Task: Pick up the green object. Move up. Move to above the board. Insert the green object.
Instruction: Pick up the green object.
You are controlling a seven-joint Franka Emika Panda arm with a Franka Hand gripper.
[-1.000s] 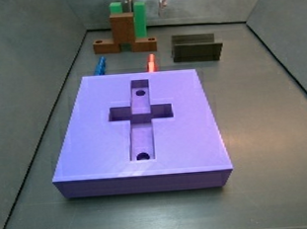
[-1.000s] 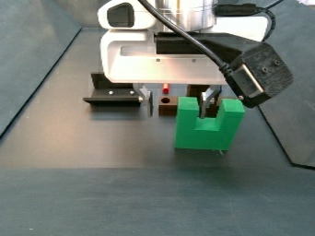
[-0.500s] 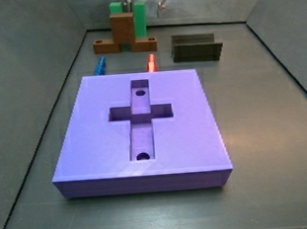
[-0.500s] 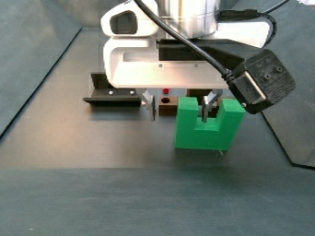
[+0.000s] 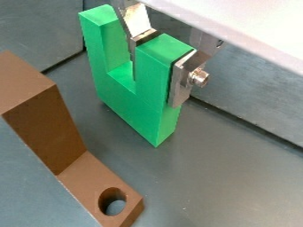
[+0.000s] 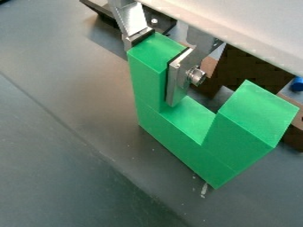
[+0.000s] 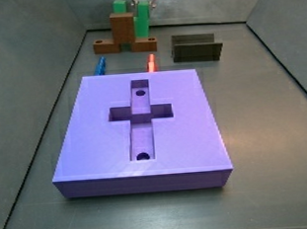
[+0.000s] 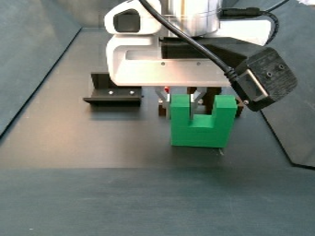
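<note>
The green object (image 7: 142, 25) is a bright green U-shaped block at the far end of the floor, beyond the board (image 7: 185, 134). My gripper (image 7: 141, 1) comes down on it from above. In both wrist views the gripper (image 5: 162, 55) (image 6: 157, 55) is shut on one thick leg of the green object (image 5: 130, 89) (image 6: 207, 129), with a silver finger (image 5: 183, 78) flat on each side. In a side view the green object (image 8: 201, 127) hangs upright under the gripper (image 8: 201, 100), at or just above the floor. The lavender board has a cross-shaped recess (image 7: 141, 112).
A brown stepped block (image 7: 109, 42) stands right beside the green object and also shows in a wrist view (image 5: 48, 124). The dark fixture (image 7: 198, 49) (image 8: 113, 94) stands off to one side. A blue peg (image 7: 98, 66) and a red peg (image 7: 152, 62) lie between the blocks and the board.
The green object has shifted slightly sideways with the gripper shut on it. The board and the other pieces have not moved.
</note>
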